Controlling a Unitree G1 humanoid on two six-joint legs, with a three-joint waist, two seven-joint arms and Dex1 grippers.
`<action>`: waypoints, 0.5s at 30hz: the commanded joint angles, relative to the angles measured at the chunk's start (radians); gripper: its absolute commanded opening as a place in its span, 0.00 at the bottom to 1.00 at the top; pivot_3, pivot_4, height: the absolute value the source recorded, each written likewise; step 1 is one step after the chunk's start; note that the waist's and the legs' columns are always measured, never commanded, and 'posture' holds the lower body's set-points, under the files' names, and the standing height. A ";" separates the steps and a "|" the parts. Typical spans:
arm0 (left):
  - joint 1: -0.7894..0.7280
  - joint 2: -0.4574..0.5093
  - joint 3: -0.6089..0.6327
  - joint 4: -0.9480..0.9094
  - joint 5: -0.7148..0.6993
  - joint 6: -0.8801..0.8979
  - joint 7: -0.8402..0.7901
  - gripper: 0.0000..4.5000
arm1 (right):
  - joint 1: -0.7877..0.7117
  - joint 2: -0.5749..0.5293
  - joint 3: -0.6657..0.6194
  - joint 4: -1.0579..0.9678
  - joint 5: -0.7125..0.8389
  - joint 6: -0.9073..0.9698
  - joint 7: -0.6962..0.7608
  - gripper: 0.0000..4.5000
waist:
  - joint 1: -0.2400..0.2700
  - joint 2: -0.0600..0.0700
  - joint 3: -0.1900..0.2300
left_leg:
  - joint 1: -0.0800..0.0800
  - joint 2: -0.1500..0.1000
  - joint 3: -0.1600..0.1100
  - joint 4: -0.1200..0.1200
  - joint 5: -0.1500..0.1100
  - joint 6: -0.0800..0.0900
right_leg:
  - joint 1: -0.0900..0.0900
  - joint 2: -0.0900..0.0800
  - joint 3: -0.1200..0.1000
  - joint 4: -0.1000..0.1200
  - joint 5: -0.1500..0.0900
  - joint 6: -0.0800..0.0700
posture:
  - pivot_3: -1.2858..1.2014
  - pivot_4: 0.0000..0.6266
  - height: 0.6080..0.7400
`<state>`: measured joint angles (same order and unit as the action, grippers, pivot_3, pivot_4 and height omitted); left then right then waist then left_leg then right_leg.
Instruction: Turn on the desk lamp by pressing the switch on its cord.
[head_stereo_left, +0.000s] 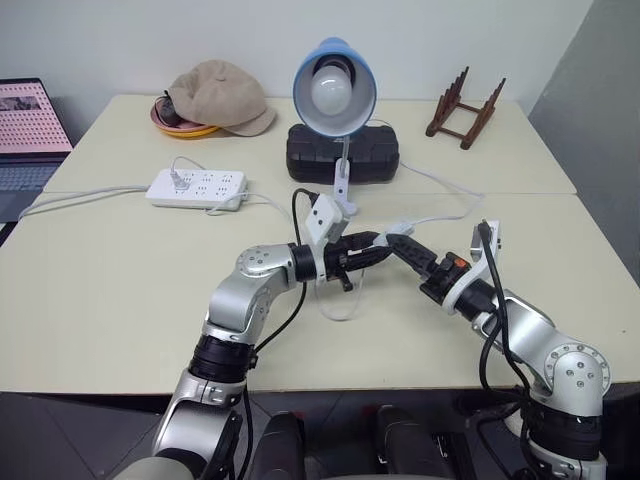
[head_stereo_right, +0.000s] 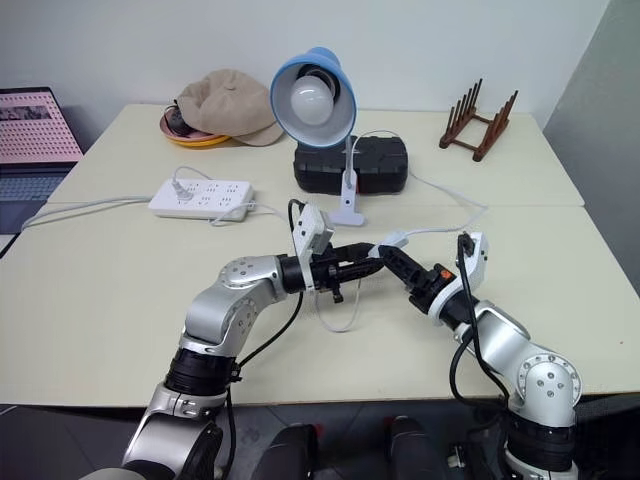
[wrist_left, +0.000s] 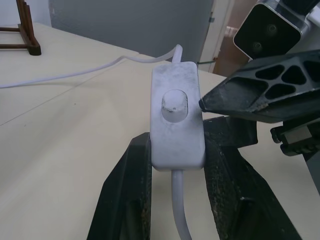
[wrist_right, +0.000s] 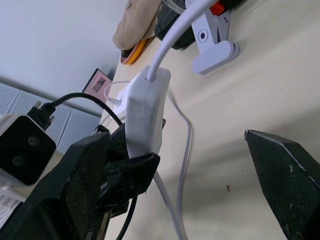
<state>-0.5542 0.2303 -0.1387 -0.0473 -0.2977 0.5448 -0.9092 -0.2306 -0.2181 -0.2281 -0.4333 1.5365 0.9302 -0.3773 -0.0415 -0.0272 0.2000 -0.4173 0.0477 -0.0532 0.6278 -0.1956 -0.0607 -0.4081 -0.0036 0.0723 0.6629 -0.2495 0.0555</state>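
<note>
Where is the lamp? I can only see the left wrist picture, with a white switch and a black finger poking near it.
Observer: The desk lamp stands at the back of the table, beyond both grippers, with its blue shade facing the robot.
Operator: Is the light on?
Observer: No, its bulb looks unlit.
Operator: Whose finger is that?
Observer: It belongs to the right gripper, whose jaws are wide open, reaching in beside the switch.
Operator: Who holds the switch?
Observer: The left gripper, shut on it above the table, with the cord looping down beneath.
</note>
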 joint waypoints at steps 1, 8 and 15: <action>-0.002 0.006 -0.012 -0.049 -0.025 -0.005 0.003 0.25 | -0.035 -0.019 0.013 -0.001 0.047 -0.036 -0.012 1.00 | 0.000 0.000 0.000 | 0.000 0.000 0.000 0.000 0.000 0.000 | 0.000 0.000 0.000 0.000 0.000 0.000 | 0.52 0.24 1.00; -0.008 0.010 -0.020 -0.048 -0.036 -0.008 0.013 0.25 | -0.045 -0.054 0.042 0.011 0.056 -0.049 -0.003 0.96 | 0.000 0.000 0.000 | 0.000 0.000 0.000 0.000 0.000 0.000 | 0.000 0.000 0.000 0.000 -0.003 -0.005 | 0.52 0.24 1.00; -0.008 0.014 -0.025 -0.049 -0.036 -0.012 0.015 0.25 | -0.042 -0.085 0.072 0.006 0.049 -0.046 0.017 0.63 | 0.000 0.000 0.000 | 0.000 0.000 0.000 0.000 0.000 0.000 | 0.000 0.000 0.000 0.000 -0.003 -0.005 | 0.52 0.24 1.00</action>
<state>-0.5503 0.2423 -0.1584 -0.0478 -0.3129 0.5445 -0.8951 -0.2607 -0.2899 -0.1611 -0.3994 1.5575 0.8979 -0.3720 -0.0416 -0.0272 0.2000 -0.4175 0.0477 -0.0530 0.6279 -0.1956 -0.0607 -0.4082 -0.0036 0.0724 0.6625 -0.2524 0.0505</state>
